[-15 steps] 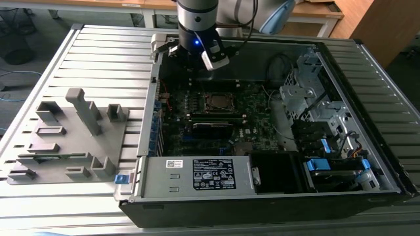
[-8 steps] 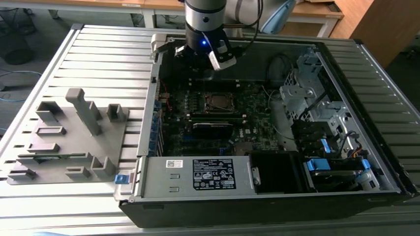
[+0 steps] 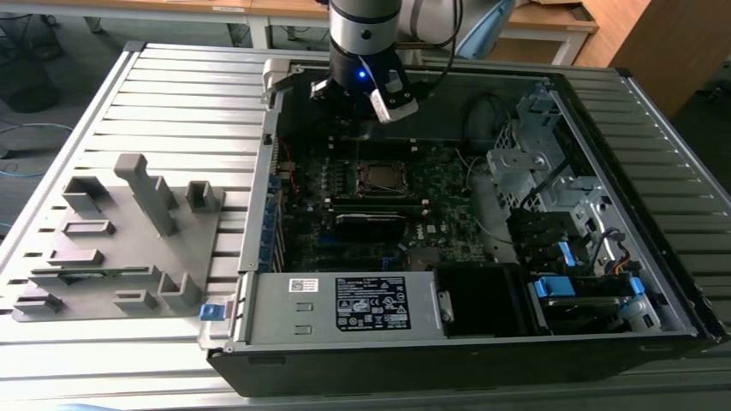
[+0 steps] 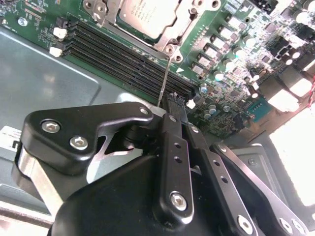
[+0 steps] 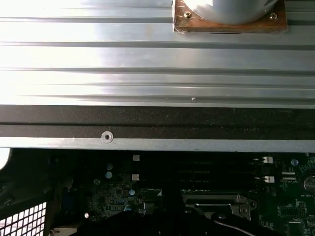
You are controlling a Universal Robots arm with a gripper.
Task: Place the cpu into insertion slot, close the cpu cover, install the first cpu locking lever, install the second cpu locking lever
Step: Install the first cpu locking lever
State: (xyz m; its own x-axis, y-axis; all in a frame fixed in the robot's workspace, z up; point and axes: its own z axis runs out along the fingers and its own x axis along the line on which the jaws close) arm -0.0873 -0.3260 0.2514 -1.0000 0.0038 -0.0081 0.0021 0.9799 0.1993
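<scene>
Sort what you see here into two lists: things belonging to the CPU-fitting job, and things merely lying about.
Belonging to the job:
cpu
cpu cover framing it
thin locking lever
end effector beside that lever

Merely lying about:
memory slots
grey fixture block
power supply
blue-tabbed drive bays

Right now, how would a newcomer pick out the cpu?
Inside the open computer case, look near the middle of the green motherboard. The cpu is the flat square chip seated there, ringed by the thin metal cpu cover. Its dull silver top sets it apart from the long black memory slots alongside.
</scene>
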